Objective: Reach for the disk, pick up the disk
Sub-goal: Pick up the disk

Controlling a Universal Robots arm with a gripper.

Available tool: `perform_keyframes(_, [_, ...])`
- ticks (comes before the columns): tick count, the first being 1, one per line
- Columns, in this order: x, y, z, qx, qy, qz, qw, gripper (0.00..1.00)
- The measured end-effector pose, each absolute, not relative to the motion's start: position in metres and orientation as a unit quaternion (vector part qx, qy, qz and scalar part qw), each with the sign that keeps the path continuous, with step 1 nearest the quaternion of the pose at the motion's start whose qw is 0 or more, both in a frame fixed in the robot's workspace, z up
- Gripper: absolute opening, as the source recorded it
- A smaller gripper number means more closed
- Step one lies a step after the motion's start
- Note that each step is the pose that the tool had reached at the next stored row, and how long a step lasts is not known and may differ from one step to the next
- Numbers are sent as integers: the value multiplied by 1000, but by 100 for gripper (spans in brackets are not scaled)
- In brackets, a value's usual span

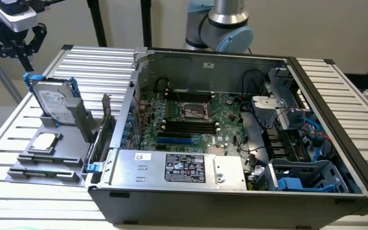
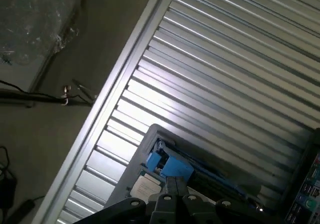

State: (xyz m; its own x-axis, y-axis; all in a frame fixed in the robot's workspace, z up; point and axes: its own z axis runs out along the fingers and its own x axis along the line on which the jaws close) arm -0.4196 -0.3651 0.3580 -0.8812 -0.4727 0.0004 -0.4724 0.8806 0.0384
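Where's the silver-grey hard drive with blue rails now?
The disk stands on edge in the grey plastic holder on the exterior view's left, beside the open computer case.

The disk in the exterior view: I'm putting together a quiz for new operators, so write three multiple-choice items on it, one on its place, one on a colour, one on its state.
1. Where is the disk?
A. In the grey holder at the exterior view's left of the open computer case
B. Inside the case
C. On the floor

2. What colour are the rails along its edges?
A. Red
B. Yellow
C. Blue

3. What state is it in?
A. Lying flat
B. Standing on edge, apart from the tool
C. Lifted by the tool

Answers:
1 A, it sits in the holder outside the case wall.
2 C, blue strips run down both long edges.
3 B, its labelled face stands upright and the tool hangs above it with a gap between them.
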Motion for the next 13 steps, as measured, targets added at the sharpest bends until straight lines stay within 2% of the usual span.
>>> perform_keyframes(13, [-420, -365, 358, 356, -934, -18, 7, 11])
